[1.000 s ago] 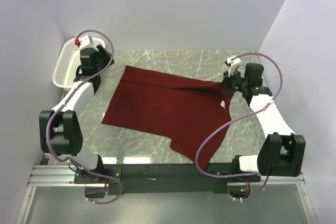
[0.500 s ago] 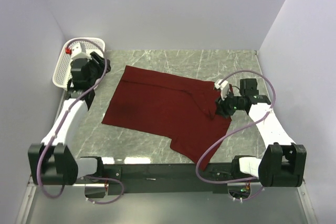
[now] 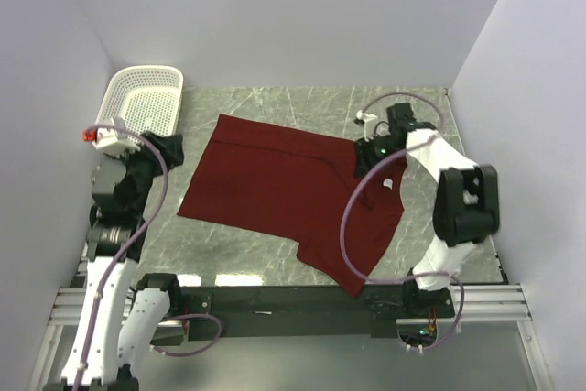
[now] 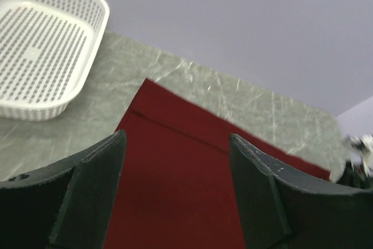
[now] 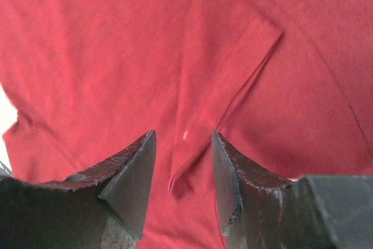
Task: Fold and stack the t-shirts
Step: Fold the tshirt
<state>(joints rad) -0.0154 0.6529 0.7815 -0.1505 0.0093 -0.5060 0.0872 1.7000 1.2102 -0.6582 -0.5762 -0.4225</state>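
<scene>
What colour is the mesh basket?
The basket is plain white; the left wrist view shows it best.

Basket [image 3: 146, 70] far left — t-shirt [image 3: 275, 185] centre

My left pincer [image 4: 176, 139] hung above the table, its two dark, rough-faced fingers [image 4: 93, 185] spread wide with nothing between them. Through the gap I saw the dark red cotton t-shirt [image 4: 175, 196] lying flat on the grey-green marbled tabletop [image 4: 233, 94], a straight crease running near its far edge. A white plastic mesh basket [image 4: 87, 56] sat at the upper left, apart from the shirt. Behind rose a pale lilac wall [image 4: 233, 21]; a small dark and white bit of machinery [image 4: 356, 167] showed at the right edge
</scene>
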